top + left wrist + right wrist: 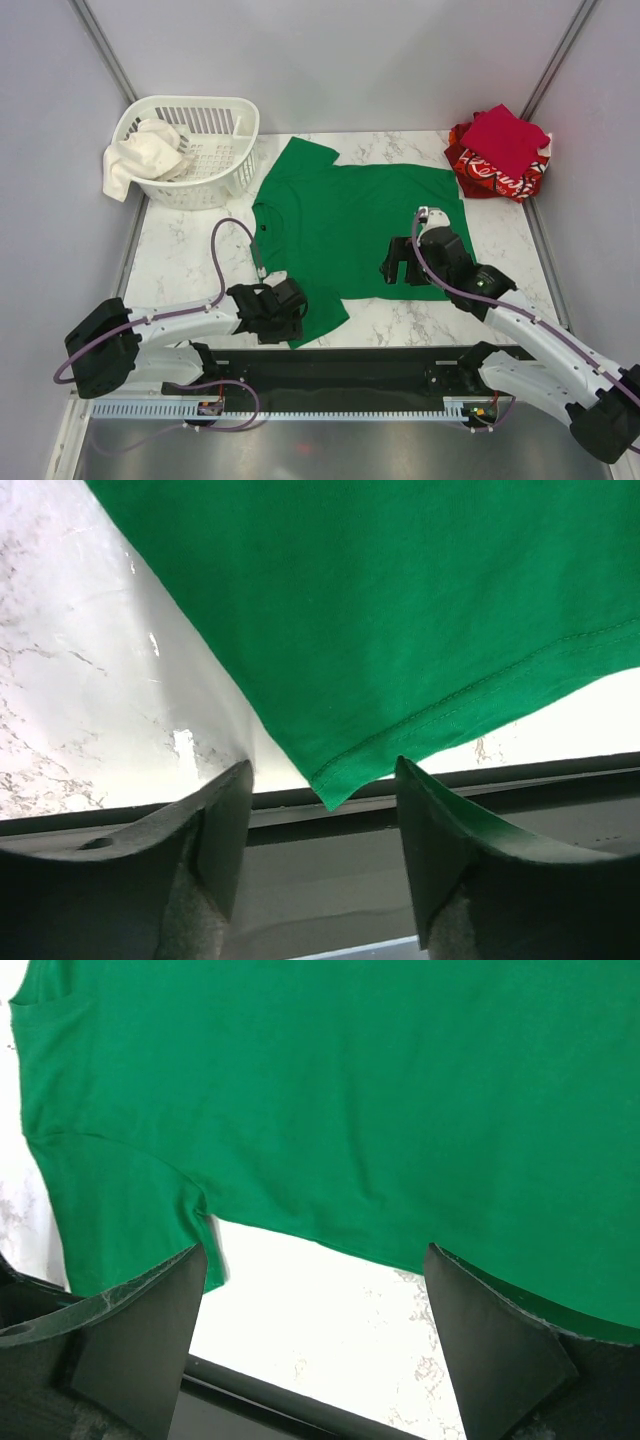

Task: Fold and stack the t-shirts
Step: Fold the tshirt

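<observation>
A plain bright green t-shirt (350, 220) lies spread flat on the marble table. My left gripper (288, 315) is open and hovers at the shirt's near left sleeve corner. In the left wrist view that corner (335, 785) sits between the open jaws (320, 770), not pinched. My right gripper (400, 265) is open over the shirt's right side. In the right wrist view its jaws (315, 1255) straddle the shirt's edge (350, 1080) beside a sleeve, holding nothing. A folded crimson t-shirt (503, 135) lies on a red one with white print (490, 178) at the back right.
A white slatted plastic basket (215, 115) stands at the back left with a white cloth (140, 160) hanging over its rim. A black rail (340, 365) runs along the table's near edge. Grey walls close in the left, back and right.
</observation>
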Controlling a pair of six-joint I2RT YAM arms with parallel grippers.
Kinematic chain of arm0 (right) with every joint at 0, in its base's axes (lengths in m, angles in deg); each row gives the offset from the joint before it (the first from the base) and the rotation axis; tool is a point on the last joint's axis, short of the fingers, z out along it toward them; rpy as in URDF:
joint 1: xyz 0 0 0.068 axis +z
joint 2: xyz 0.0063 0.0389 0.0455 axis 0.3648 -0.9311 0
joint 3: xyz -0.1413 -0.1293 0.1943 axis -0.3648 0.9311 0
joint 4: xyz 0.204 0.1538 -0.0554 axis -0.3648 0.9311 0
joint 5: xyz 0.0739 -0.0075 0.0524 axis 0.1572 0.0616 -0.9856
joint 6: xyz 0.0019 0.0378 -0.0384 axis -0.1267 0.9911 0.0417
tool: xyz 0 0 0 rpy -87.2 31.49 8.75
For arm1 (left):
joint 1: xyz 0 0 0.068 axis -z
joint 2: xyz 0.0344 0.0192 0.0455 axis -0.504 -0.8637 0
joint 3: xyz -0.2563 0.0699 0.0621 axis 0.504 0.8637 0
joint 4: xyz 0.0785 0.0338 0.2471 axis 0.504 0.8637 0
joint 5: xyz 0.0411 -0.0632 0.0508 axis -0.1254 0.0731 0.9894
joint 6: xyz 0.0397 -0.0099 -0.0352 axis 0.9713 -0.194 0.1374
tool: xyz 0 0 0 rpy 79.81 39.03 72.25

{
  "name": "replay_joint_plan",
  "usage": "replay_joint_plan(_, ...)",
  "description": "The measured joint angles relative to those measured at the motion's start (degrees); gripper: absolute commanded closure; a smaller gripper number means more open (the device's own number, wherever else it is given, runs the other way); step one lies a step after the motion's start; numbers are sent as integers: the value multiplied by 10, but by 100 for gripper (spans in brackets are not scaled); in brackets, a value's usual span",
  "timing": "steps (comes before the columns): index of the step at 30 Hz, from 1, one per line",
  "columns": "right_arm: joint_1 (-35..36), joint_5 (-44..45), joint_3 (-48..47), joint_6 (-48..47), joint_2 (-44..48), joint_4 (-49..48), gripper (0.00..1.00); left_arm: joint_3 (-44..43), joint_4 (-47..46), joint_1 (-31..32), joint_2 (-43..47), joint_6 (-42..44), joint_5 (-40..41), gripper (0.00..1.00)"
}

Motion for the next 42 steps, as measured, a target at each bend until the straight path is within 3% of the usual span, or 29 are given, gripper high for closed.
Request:
replay_joint_plan(8, 0, 39, 5, 5, 16, 19, 2, 0, 2, 2, -9, -18, 16, 56)
replay_joint_plan(9, 0, 43, 8, 8, 17, 19, 2, 0, 1, 2, -11, -19, 17, 66)
replay_joint_plan(11, 0, 54, 20, 21, 20, 23, 2, -3, 2, 2, -19, -19, 20, 71)
replay_joint_plan(15, 0, 99, 62, 68, 61, 35, 2, -17, -2, 3, -41, -20, 23, 98)
replay_joint_plan(19, -1, 146, 106, 141, 142, 43, 2, -18, -9, 3, -43, -20, 25, 98)
replay_joint_plan(24, -33, 209, 111, 196, 150, 64, 2, 2, -31, -3, -19, -20, 39, 98)
replay_joint_plan(29, -186, 196, 135, 216, 103, 57, 3, 33, -58, -24, 19, -20, 54, 98)
replay_joint_plan(36, -478, 50, 183, 170, -7, 15, 4, 58, -85, -27, 48, -20, 65, 98)
replay_joint_plan(42, -530, -8, 176, 137, -32, -29, 11, 76, -103, -27, 69, -19, 70, 98)
